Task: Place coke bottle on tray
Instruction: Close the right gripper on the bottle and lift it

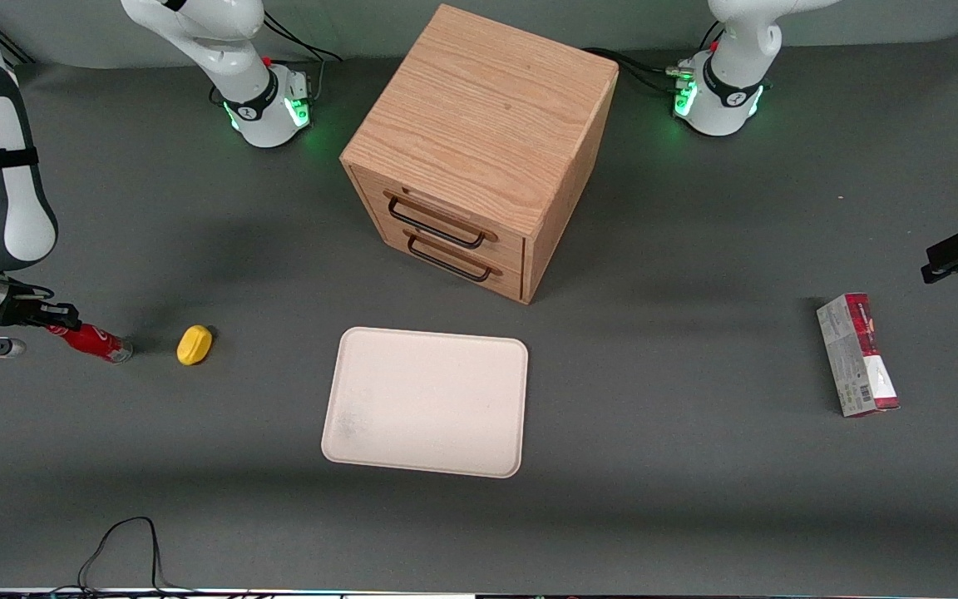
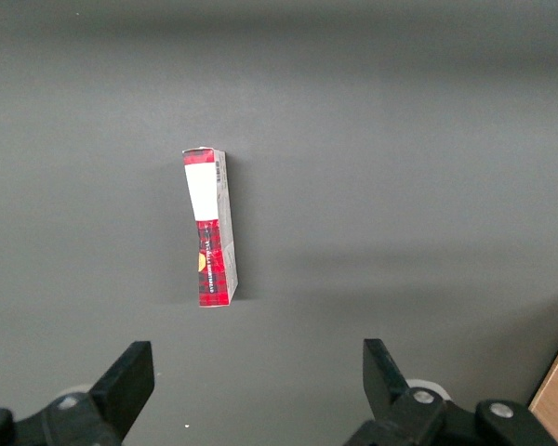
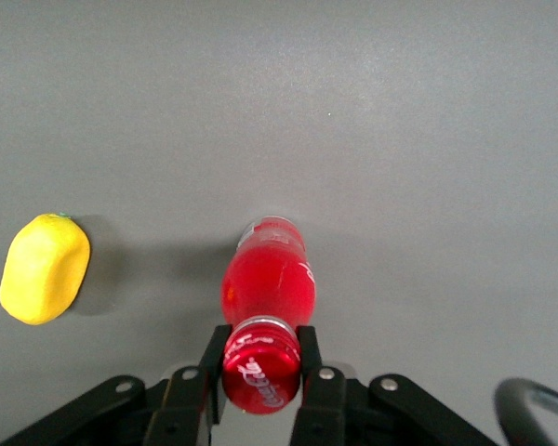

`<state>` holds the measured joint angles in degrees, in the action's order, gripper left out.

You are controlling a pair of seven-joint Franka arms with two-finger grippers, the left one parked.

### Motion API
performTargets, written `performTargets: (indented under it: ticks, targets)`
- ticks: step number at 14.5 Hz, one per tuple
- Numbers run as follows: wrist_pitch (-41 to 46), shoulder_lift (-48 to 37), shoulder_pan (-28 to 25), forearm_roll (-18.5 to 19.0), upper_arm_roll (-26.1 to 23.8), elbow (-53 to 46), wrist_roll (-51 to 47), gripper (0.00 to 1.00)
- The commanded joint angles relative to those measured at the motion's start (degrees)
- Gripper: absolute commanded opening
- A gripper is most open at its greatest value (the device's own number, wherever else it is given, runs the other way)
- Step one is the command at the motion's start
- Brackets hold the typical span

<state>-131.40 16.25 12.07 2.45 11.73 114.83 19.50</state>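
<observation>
Gripper (image 3: 260,372) black, at the working arm's end of the table, fingers pinched on the round red cap | coke bottle (image 1: 90,341) slim, shiny red, tilted, clear base near the gray table (image 1: 695,499) | lemon (image 1: 194,344) bumpy yellow, just beside it | tray (image 1: 425,401) flat, cream, rounded corners, well apart, in front of the wooden cabinet (image 1: 479,150)
</observation>
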Motion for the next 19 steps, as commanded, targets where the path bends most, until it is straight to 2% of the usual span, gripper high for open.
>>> performTargets:
  ticks: [1,6,8,15,18,19]
  targets:
    - [-0.7,-1.7,-0.1,-0.1,0.3,1.6,1.6,0.0]
    - [0.2,-1.7,-0.6,-0.1,0.2,0.0,0.5,0.0]
    - [6.1,-1.7,-0.6,-0.4,-0.4,-5.0,-0.7,0.0]
    - [30.4,0.8,-4.4,-1.4,-1.8,-30.1,-9.4,0.0]
    - [46.0,8.3,-4.4,-3.2,-2.0,-49.7,-9.7,0.0]
    - [48.4,11.6,-4.4,-4.0,-3.1,-56.1,-12.0,0.0]
